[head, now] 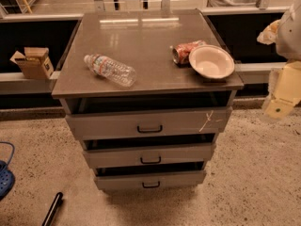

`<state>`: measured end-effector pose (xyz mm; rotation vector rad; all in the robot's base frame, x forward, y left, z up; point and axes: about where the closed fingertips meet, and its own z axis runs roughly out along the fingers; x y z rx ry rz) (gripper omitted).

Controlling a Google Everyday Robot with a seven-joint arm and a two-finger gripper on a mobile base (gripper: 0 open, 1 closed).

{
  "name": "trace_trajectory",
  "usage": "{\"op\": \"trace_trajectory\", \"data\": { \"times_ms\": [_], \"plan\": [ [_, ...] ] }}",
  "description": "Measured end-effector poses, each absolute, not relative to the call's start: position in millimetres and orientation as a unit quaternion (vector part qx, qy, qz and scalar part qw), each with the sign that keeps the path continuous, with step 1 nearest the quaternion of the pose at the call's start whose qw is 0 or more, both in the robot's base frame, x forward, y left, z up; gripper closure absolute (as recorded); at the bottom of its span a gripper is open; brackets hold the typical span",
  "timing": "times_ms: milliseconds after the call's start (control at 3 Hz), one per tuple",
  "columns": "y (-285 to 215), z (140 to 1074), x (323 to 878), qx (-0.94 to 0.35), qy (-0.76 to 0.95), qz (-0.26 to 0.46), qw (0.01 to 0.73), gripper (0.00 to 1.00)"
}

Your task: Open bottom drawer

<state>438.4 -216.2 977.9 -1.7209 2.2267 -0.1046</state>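
Gripper (281, 100): pale, at the right edge of the camera view, well above the bench top, off to the side of the cabinet. I cannot tell how far open it is or whether it holds anything.
Floor (244, 192): speckled. A black rod (51, 210) lies low at the left and a blue object (3, 175) sits at the left edge, both well apart from the drawer fronts. Straight ahead of the cabinet I see room for a pull.
Bottom drawer (178, 178): lowest and narrowest grey front, close to the floor, with a small black pull handle (151, 185) at its middle. It looks not drawn out.
Progress: judged not begun. The reach down and left, the grasp on the handle and the pull all remain.
Middle drawer (188, 153): directly above, its lower edge near the handle, so clearance overhead is tight.
Top drawer (103, 124): widest front, with a white scratch (207, 120) at its right.
Bench (141, 36): its front edge overhangs the drawers. It carries a plastic bottle (109, 69) lying on its side, a can (186, 52) and a white bowl (211, 61) near the right corner.
Cardboard box (32, 62): on the ledge to the left, beyond.
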Motion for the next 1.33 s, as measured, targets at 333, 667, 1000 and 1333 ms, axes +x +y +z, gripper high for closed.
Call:
{"op": "trace_trajectory", "data": {
  "times_ms": [333, 667, 1000, 1333],
  "plan": [
    [-215, 972, 444, -0.602, 0.78, -0.036, 0.167, 0.0],
    [-215, 955, 452, -0.601, 0.781, -0.028, 0.167, 0.0],
    [-213, 925, 461, -0.607, 0.777, -0.028, 0.163, 0.0],
    [-211, 860, 466, -0.619, 0.769, 0.012, 0.161, 0.0]
  ]
}}
